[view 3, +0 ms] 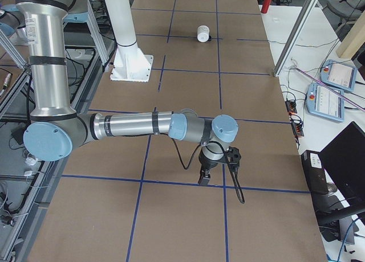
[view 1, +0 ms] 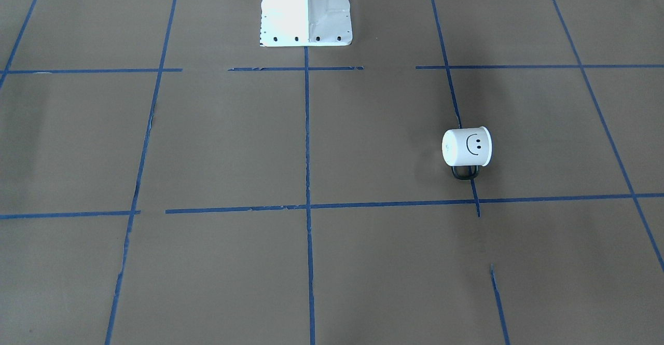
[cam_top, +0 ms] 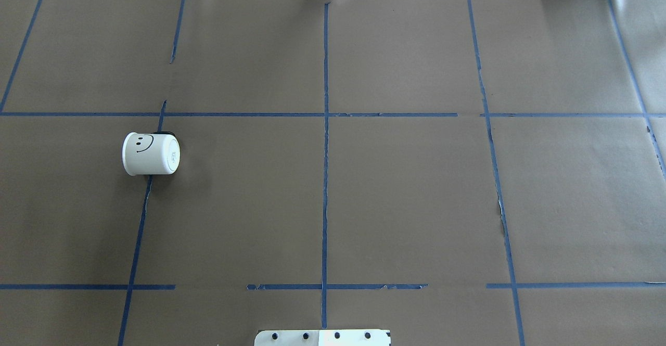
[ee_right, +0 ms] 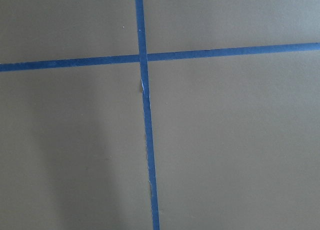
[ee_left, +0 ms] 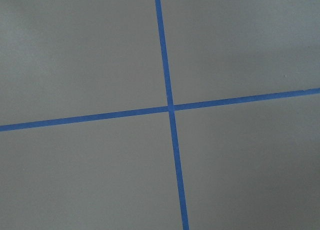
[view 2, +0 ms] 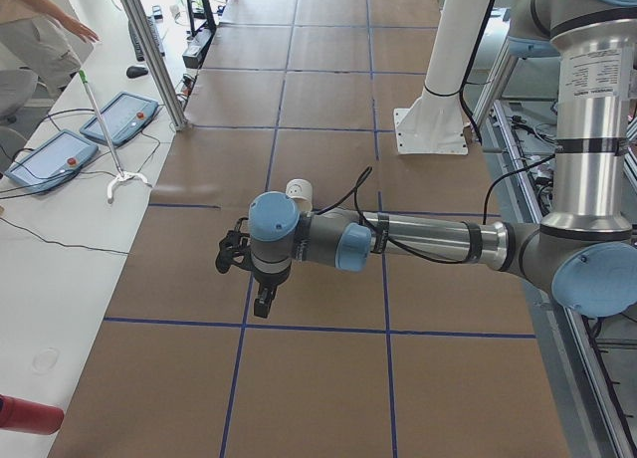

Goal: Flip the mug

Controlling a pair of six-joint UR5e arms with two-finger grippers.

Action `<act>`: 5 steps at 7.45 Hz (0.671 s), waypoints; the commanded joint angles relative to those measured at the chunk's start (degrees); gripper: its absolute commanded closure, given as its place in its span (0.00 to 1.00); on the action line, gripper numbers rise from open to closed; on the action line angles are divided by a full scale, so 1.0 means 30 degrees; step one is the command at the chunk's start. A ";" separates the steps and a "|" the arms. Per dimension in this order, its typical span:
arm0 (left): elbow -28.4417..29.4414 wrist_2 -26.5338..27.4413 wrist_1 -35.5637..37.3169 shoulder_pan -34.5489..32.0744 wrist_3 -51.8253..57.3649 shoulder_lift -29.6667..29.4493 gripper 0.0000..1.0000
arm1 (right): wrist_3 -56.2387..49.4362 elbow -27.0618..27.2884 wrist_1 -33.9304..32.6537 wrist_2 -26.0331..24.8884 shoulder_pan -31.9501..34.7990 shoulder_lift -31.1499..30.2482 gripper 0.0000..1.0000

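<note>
The white mug (view 1: 467,147) with a black smiley face lies on its side on the brown paper, on the robot's left half of the table. Its dark handle (view 1: 464,173) points away from the robot. It also shows in the overhead view (cam_top: 151,153), in the exterior left view (view 2: 299,190) behind the near arm, and far off in the exterior right view (view 3: 203,33). My left gripper (view 2: 261,304) hangs above the table, apart from the mug. My right gripper (view 3: 203,177) hangs far from it. I cannot tell whether either is open or shut. Both wrist views show only paper and tape.
The white robot pedestal (view 1: 306,8) stands at the table's robot-side edge. Blue tape lines (cam_top: 325,127) divide the paper into squares. Control pendants (view 2: 50,159) and a metal post (view 2: 149,55) are on the operators' side, where a person (view 2: 30,30) stands.
</note>
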 commanded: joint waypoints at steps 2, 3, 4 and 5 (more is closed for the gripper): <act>0.0148 0.0057 -0.3068 0.3409 -0.4491 -0.0209 0.00 | 0.0000 0.0000 0.0000 0.0000 0.0000 0.0001 0.00; 0.0179 0.0117 -0.5518 0.5220 -0.8527 -0.0122 0.00 | 0.0000 0.0000 0.0000 0.0000 0.0000 0.0001 0.00; 0.0237 0.0146 -0.8878 0.6572 -1.2338 0.0285 0.00 | 0.0000 0.0000 0.0000 0.0000 0.0000 0.0001 0.00; 0.0296 0.0582 -1.2972 0.8065 -1.6263 0.1072 0.00 | 0.0000 0.0000 0.0000 0.0000 0.0000 0.0001 0.00</act>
